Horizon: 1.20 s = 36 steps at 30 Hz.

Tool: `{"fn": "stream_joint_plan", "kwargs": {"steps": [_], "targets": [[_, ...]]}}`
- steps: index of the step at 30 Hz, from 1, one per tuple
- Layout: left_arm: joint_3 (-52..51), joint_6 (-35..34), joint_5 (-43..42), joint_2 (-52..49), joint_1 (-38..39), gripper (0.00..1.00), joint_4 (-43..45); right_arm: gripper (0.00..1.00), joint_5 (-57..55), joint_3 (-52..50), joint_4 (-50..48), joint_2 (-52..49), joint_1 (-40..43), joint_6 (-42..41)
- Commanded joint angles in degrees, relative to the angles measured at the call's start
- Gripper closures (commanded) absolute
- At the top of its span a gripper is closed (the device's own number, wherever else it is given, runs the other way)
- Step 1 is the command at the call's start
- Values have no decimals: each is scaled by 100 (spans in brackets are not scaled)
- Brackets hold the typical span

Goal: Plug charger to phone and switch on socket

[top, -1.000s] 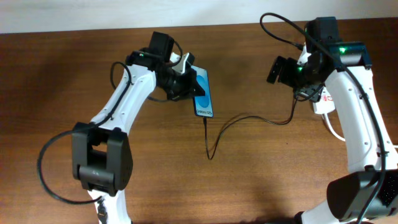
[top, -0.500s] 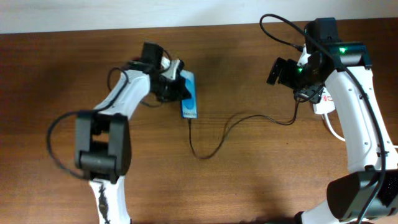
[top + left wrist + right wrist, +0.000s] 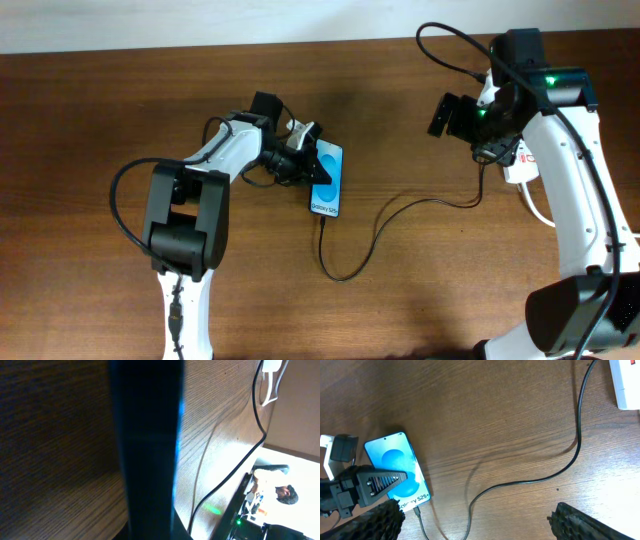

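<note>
Grips the phone (image 3: 328,182) by its left edge with the left gripper (image 3: 303,160), closed on it just left of the overhead frame's centre. The phone's lower end is plugged into the charger (image 3: 385,212) cable, which runs right toward the socket (image 3: 626,382). Holds the right gripper (image 3: 475,512) spread wide, with the phone at lower left of its wrist view.

A dark brown, wood-grained bench (image 3: 80,120) fills the scene. A pale, brightly lit strip (image 3: 200,20) runs along its far edge.
</note>
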<state>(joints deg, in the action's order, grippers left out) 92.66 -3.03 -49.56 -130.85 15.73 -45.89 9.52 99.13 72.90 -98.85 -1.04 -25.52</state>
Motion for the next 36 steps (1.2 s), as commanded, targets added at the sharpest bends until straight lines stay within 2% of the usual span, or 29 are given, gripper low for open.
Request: {"fn": "stream_joint_plan", "kwargs": {"steps": [1, 3, 4, 8, 9, 13, 17, 18, 23, 25, 28, 30, 32, 35, 36], "targets": [[26, -415, 951, -35, -11, 100, 247, 1, 50, 42, 44, 11, 35, 26], [26, -531, 1147, -35, -13, 100, 284, 1, 50, 42, 46, 11, 35, 127], [26, -531, 1147, -35, -11, 94, 323, 1, 52, 42, 46, 11, 35, 127], [26, -529, 1325, -39, -13, 85, 323, 1, 52, 42, 66, 11, 35, 129], [26, -529, 1344, -39, -13, 78, 321, 1, 52, 42, 72, 11, 35, 129], [26, -529, 1504, -39, -13, 72, 295, 1, 50, 42, 107, 11, 35, 129], [26, -527, 1513, -39, -13, 54, 286, 2, 50, 42, 129, 11, 35, 129], [26, -529, 1563, -39, -13, 53, 267, 2, 50, 42, 129, 11, 35, 129], [26, -527, 2210, -39, -17, 48, 63, 2, 4, 42, 127, 9, 37, 173], [26, -525, 2590, -39, -28, 39, -11, 1, -59, 42, 127, 9, 35, 245], [28, -522, 3060, -39, -28, 36, -160, 2, -122, 42, 127, 4, 37, 278], [85, -520, 3143, 0, -90, 28, -229, 1, -448, 42, 125, -2, 37, 282], [374, -503, 3222, 116, -225, 23, -450, 2, -756, 42, 118, -33, 70, 282], [1141, -505, 4190, 898, -426, 20, -872, 2, -767, 42, 15, -372, 546, 673], [1246, -505, 4555, 1237, -435, 0, -866, 2, -763, 44, -26, -463, 734, 691]]}}
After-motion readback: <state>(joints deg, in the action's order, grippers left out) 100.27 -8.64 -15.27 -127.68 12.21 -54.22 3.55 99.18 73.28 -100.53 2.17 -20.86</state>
